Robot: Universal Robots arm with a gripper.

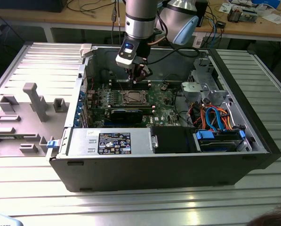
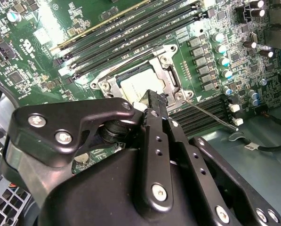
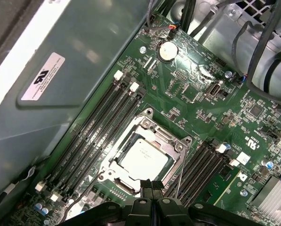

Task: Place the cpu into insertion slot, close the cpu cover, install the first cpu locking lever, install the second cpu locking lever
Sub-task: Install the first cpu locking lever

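The cpu (image 3: pixel 142 157), a silvery square chip, lies in the insertion slot (image 3: pixel 113 184) on the green motherboard (image 3: pixel 234 117). The silver cpu cover (image 3: pixel 164 137) lies flat around the chip. One thin wire locking lever (image 2: pixel 211 115) angles away from the socket's corner, and it shows as a thin wire (image 3: pixel 179 176) in the first wrist view too. My gripper (image 3: pixel 152 184) hovers just over one edge of the socket, black fingertips pressed together with nothing between them. In the exterior view the gripper (image 1: pixel 141 77) hangs over the board just behind the socket (image 1: pixel 133 97).
The open computer case (image 1: pixel 178 160) walls the board in on all sides. Long black memory slots (image 3: pixel 98 127) run on both sides of the socket. A drive cage with coloured cables (image 1: pixel 215 117) fills the exterior view's right. A grey fixture tray (image 1: pixel 22 117) lies outside the case.
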